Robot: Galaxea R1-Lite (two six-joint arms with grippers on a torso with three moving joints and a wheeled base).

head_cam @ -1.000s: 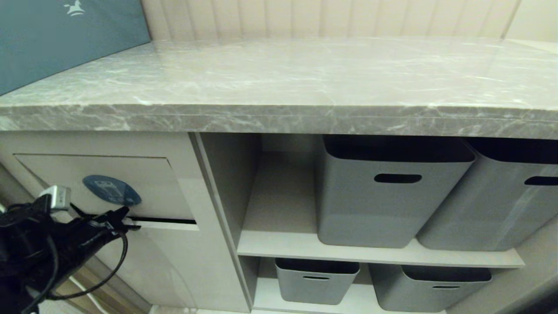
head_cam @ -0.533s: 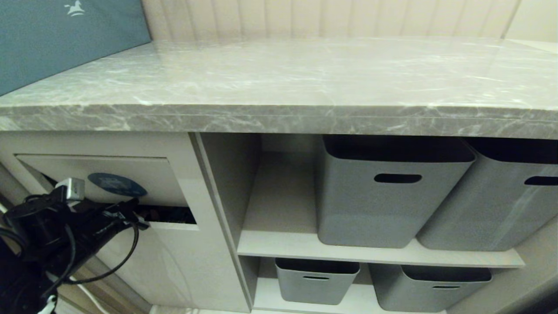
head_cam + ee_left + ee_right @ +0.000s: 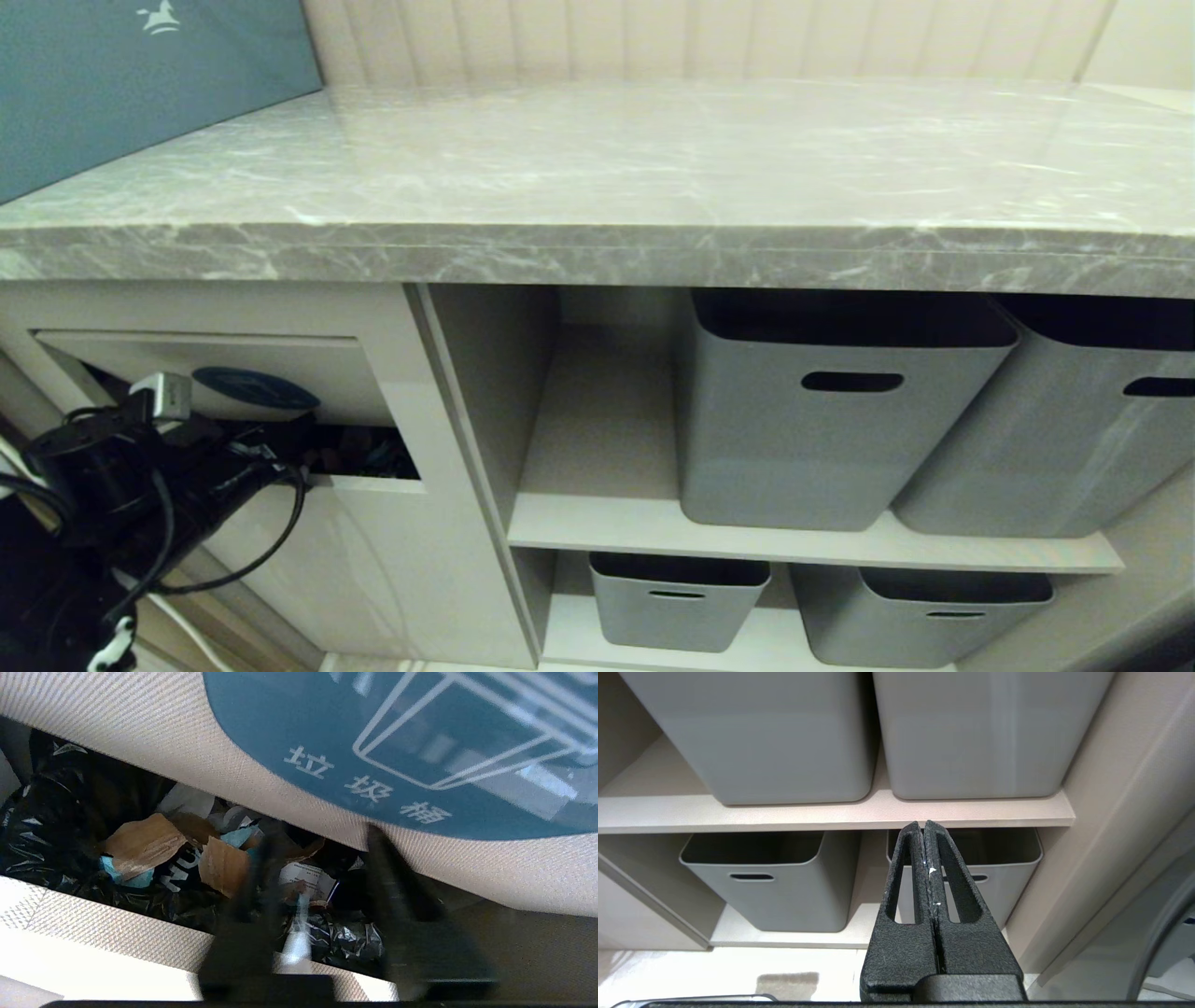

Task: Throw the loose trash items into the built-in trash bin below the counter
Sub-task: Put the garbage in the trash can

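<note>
A ribbed cream wall panel (image 3: 709, 37) backs the scene; grey tubs (image 3: 840, 420) fill open beige shelves (image 3: 803, 546) above pale floor (image 3: 738, 970).

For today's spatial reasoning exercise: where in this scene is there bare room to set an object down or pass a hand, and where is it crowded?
Free: the counter from the teal box rightward, and the upper shelf between the cabinet wall and the grey tubs. Crowded: the trash bin slot, where the left gripper props the flap above piled trash.
</note>
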